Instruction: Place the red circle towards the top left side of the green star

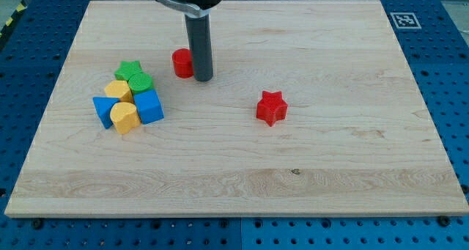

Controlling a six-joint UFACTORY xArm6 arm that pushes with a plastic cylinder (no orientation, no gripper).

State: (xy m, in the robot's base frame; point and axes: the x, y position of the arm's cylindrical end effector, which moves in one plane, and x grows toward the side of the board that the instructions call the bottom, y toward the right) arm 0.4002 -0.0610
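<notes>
The red circle (181, 63) stands on the wooden board, up and left of the middle. My tip (203, 79) rests on the board right beside it, on its right side, touching or nearly so. The green star (130, 70) lies to the left of the red circle, at the top of a tight cluster of blocks. The rod rises from the tip to the view's top edge.
The cluster holds a green circle (141, 83), a yellow block (117, 90), a blue cube (149, 106), a blue triangle (104, 108) and a yellow rounded block (125, 117). A red star (271, 108) lies alone right of the middle. The board (308, 184) sits on a blue pegboard.
</notes>
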